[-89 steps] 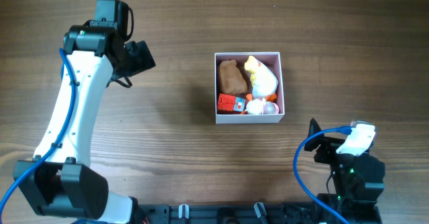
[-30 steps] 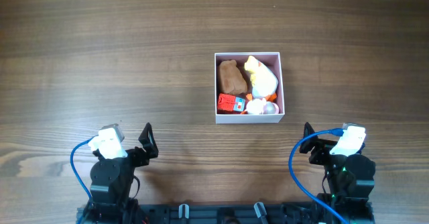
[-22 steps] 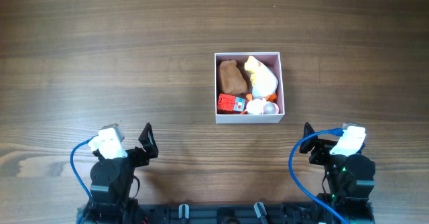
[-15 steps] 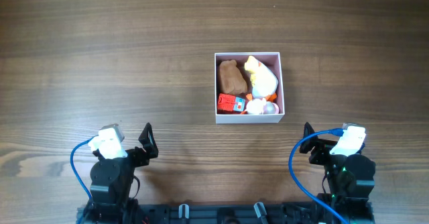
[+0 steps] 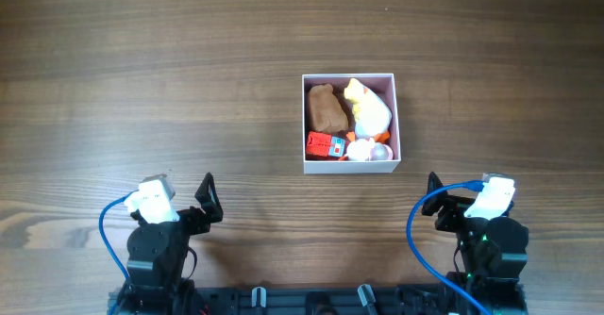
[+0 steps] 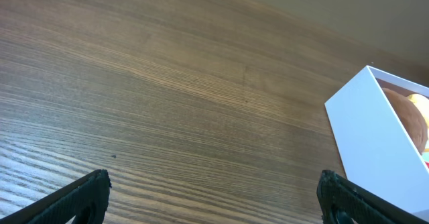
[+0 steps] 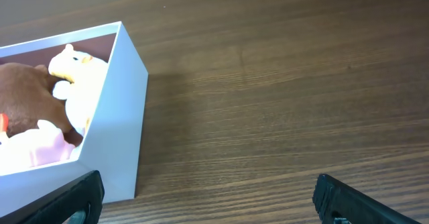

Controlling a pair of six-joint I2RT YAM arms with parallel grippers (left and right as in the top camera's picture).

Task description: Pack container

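The container [image 5: 350, 167], a square white-walled box, sits right of the table's middle. It holds a brown plush toy [image 5: 326, 109], a yellow and white plush [image 5: 366, 107], a red toy [image 5: 325, 146] and a small pink and white toy [image 5: 366, 149]. The container also shows in the left wrist view [image 6: 372, 140] and the right wrist view [image 7: 120, 127]. My left gripper [image 5: 208, 200] is open and empty near the front left edge. My right gripper [image 5: 436, 194] is open and empty near the front right edge. Both are well short of the container.
The wooden table [image 5: 189, 89] spreads bare to the left and behind the container. The arm bases [image 5: 156, 258] stand at the front edge, with blue cables [image 5: 420, 225] looping beside them.
The left arm, stretched out over the far left three seconds ago, has folded back to the front edge. Nothing has moved in the last second.
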